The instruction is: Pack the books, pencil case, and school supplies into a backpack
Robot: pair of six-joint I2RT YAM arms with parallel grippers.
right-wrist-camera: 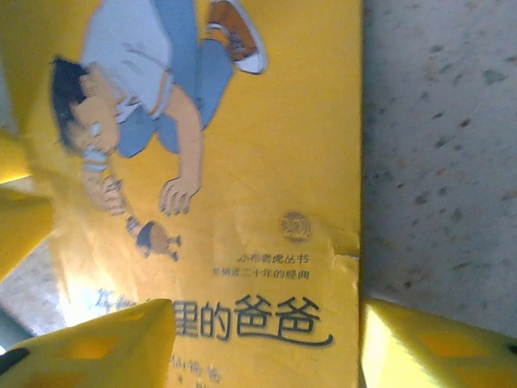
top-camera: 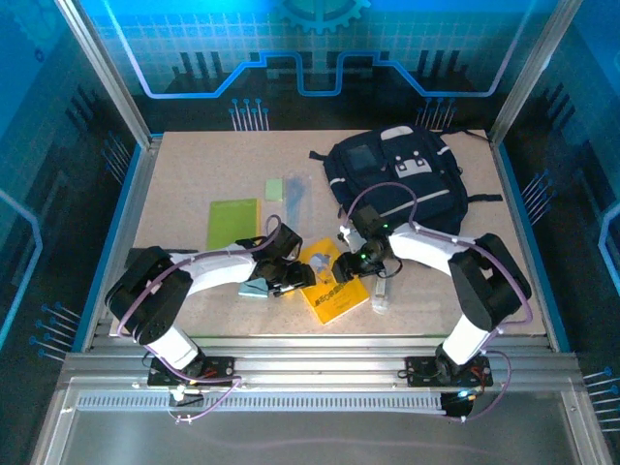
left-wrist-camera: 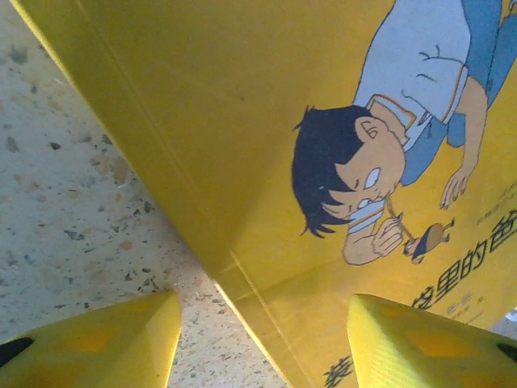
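The orange-yellow book (top-camera: 336,294) with the cartoon boy lies flat between the arms; its cover (left-wrist-camera: 266,145) (right-wrist-camera: 266,162) shows in both wrist views. My left gripper (top-camera: 306,274) (left-wrist-camera: 265,323) is open and straddles the book's left edge, one finger over the table and one over the cover. On the book's other side my right gripper (top-camera: 342,268) (right-wrist-camera: 265,323) is also open, astride the right edge. Farther left rests the lime-green book (top-camera: 233,223). The pencil case (top-camera: 295,199) and a pale-green block (top-camera: 274,187) lie behind it. The navy backpack (top-camera: 397,179) sits at the back right.
A pale teal pad (top-camera: 256,288) lies under the left arm's wrist. A small clear-white tube (top-camera: 381,295) lies right of the orange-yellow book. Metal frame posts and rails border the table (top-camera: 194,165) on all sides.
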